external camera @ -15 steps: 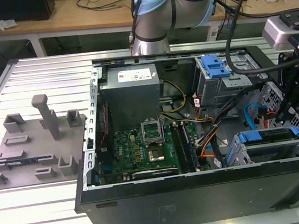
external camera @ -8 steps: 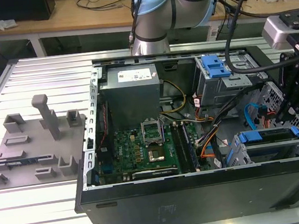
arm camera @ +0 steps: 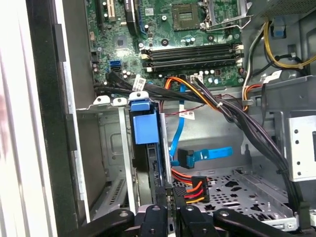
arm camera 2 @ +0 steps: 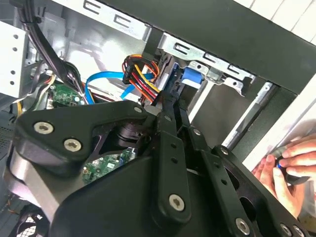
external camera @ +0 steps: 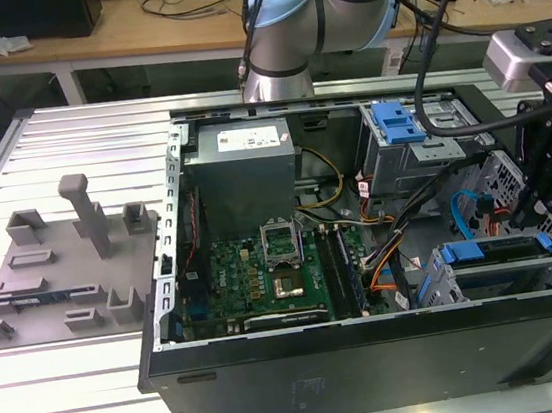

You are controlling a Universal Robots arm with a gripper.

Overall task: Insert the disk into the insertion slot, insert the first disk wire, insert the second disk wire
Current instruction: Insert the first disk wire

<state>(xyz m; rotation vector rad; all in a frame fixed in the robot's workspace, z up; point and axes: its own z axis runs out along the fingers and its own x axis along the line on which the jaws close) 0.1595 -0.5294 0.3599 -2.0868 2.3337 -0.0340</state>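
Your gripper has its fingers closed on something thin, the tips at the disk. The disk sits in the insertion slot. Beyond it, the multicoloured wire plug and blue cable appear unconnected, so both wires are outstanding.

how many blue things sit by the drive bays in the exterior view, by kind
blue latch: 1
blue disk carrier: 1
blue cable: 1
total: 3
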